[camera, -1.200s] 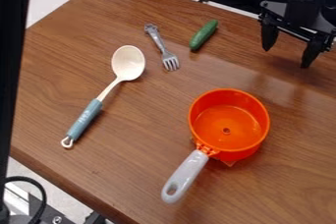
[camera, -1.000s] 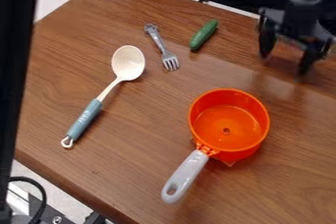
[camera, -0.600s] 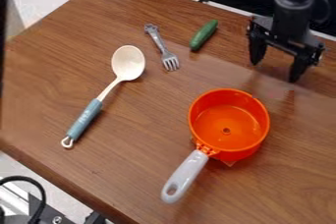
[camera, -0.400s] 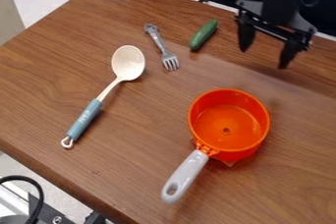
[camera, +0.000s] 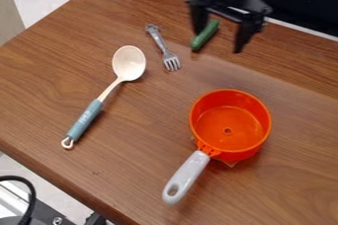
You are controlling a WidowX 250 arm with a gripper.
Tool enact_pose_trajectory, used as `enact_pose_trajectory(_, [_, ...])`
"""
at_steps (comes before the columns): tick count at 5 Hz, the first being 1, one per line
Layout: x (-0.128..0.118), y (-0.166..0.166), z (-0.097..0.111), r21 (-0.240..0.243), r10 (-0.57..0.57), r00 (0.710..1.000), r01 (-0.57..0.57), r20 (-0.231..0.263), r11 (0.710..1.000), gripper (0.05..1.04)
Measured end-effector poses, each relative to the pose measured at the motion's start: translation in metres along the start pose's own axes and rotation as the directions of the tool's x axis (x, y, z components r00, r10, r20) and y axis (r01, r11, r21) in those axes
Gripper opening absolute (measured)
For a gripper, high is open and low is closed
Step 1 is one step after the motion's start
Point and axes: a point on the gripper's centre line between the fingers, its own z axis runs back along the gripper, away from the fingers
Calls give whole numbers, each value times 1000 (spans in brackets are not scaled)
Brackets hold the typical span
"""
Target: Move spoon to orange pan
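A brown wood-grain table seen from above at a slant, with an orange pan standing upright right of the middle. The pan's grey handle points down and to the left, with an oval hole near its end. There is a small round mark in the middle of the pan's floor, and a bit of something tan peeks out from under its lower edge.

The spoon lies on the table to the left of the pan, well apart from it. Its cream bowl faces up and is the end farther up the view; its blue-grey grip slants down and left, away from the pan, ending in a small white loop.

Up and to the left of the pan lies a silver fork, tines toward the pan. Beyond the pan, to the right of the fork, is a green cucumber, set at a slant.

The black claw hangs beyond the pan, at the cucumber. Its two fingers are spread apart, with nothing clamped between them. One finger overlaps the cucumber's upper part in the view; whether they touch, I cannot tell.
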Motion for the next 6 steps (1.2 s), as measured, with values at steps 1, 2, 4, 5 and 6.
enact_pose_trajectory(1, [-25,39,4,21,-9,999,10,-47,1000,999])
enact_pose_trajectory(2, [-47,70,-6,12,45,993,-44,-108,999,999])
enact_pose_trajectory(4, [-100,90,-20,-58,-73,990,67,-119,996,999])
enact_pose_trajectory(5, [-122,93,-16,-93,-177,978,167,-111,982,999])
enact_pose_trajectory(6, [-133,94,-21,-90,-197,973,188,-119,978,999])
